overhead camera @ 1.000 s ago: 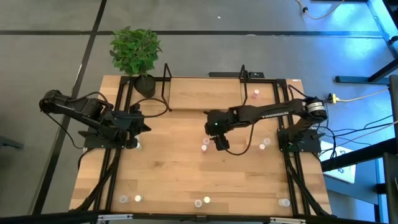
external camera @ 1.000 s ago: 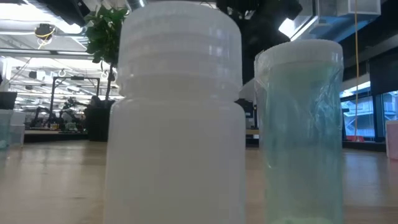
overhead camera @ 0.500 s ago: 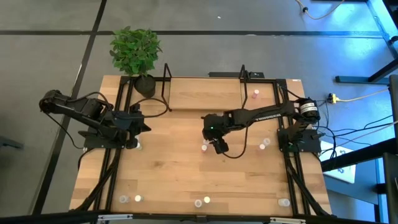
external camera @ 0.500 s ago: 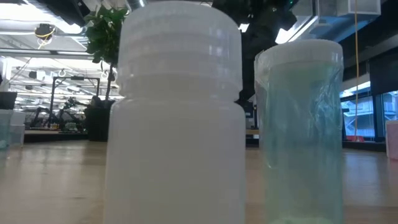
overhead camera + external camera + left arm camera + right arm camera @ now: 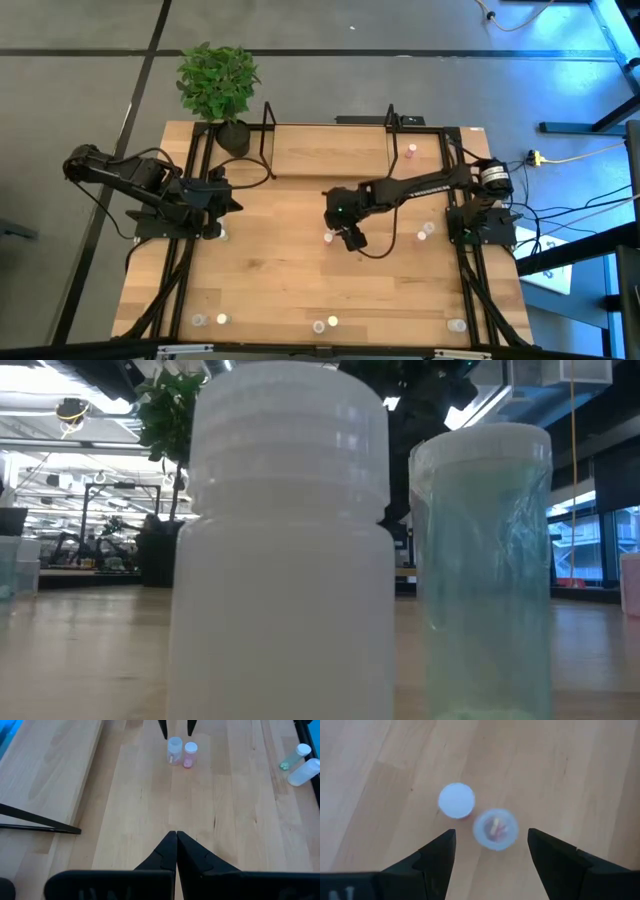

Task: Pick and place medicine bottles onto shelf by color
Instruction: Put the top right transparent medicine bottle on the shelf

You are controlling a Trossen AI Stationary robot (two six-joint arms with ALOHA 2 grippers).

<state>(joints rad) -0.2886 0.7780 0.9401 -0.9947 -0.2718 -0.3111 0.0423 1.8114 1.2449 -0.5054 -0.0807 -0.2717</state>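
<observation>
Right gripper point(image 5: 491, 847) above mid-tabletop point(image 5: 290, 270), jaws spread, clear bottle point(image 5: 495, 829) between them, pink bottle point(image 5: 456, 800) just beside, left gripper point(image 5: 176, 840) jaws pressed together, apart.

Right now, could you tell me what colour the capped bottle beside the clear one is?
Pink bottle, white cap; left wrist view shows it best.

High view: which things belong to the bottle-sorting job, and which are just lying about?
Job:
- medicine bottles, scattered on the table
- shelf at the back
- right tool, open above a pair of bottles

Lying about:
- potted plant
- cables beside the table
</observation>
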